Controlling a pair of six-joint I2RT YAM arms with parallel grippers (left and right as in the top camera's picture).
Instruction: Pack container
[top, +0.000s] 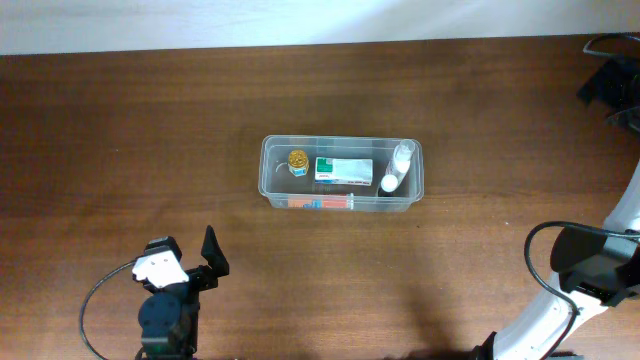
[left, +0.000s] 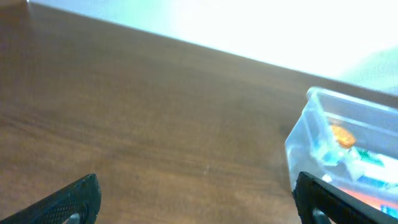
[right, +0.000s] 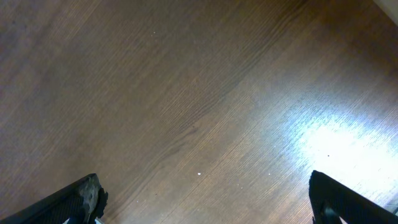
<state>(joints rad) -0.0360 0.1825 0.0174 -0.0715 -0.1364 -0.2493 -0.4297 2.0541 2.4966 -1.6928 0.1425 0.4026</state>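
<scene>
The container (top: 267, 175), a clear plastic tub, sits mid-table. Inside lie a small gold-lidded jar (top: 297, 160), a green-and-white box (top: 344, 170), one white bottle (top: 400, 158) and a flat orange-and-blue packet (top: 322, 203) along the front wall. My left gripper (top: 185, 252) is near the front left of the table, well short of the tub, open with nothing between its fingers. In the left wrist view the gripper (left: 196, 193) faces bare wood, with the container (left: 301, 140) at the right. My right gripper (right: 205, 190) stands open over bare table.
The right arm (top: 590, 265) rises at the table's front right corner, with black gear (top: 610, 85) at the far right edge. A pale wall strip runs along the table's back edge.
</scene>
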